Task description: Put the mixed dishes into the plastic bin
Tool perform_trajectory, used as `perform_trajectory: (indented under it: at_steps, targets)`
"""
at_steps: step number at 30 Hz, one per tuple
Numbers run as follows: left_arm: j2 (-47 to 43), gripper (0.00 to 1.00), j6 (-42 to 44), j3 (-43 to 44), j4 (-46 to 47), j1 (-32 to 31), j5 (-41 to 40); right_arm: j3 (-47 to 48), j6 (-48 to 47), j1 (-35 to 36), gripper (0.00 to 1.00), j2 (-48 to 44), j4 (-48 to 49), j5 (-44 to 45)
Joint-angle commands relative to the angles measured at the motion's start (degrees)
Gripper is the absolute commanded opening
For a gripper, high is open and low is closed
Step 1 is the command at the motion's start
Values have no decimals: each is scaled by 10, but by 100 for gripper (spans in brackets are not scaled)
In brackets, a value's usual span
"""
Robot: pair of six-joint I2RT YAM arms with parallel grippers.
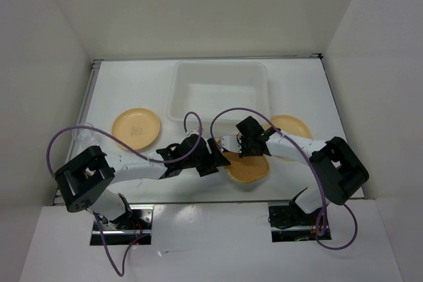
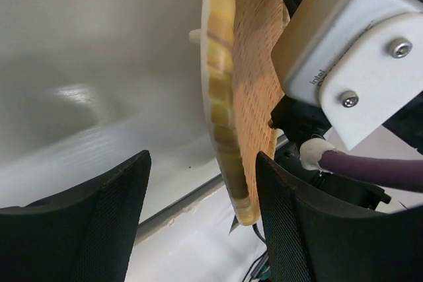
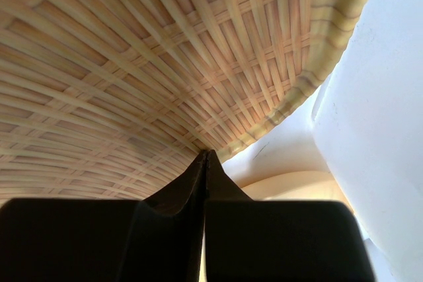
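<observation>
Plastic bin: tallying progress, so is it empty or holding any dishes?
Empty. In the top view the plastic bin shows a bare white floor; the woven plate, left round plate and right round plate are outside it.

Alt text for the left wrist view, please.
The woven plate fills the centre edge-on, its rim ending inside the open left gripper, nearer the finger at image right. The right arm's wrist camera is at its right; the tabletop blurs behind.
</observation>
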Motion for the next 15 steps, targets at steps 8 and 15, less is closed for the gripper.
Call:
perform_trajectory:
  at_steps: [8, 15]
  targets:
    - [46, 71, 15, 48, 39, -3, 12, -27, 28, 7, 0, 35, -61, -68]
    - [46, 52, 21, 53, 33, -3, 12, -27, 28, 7, 0, 35, -61, -68]
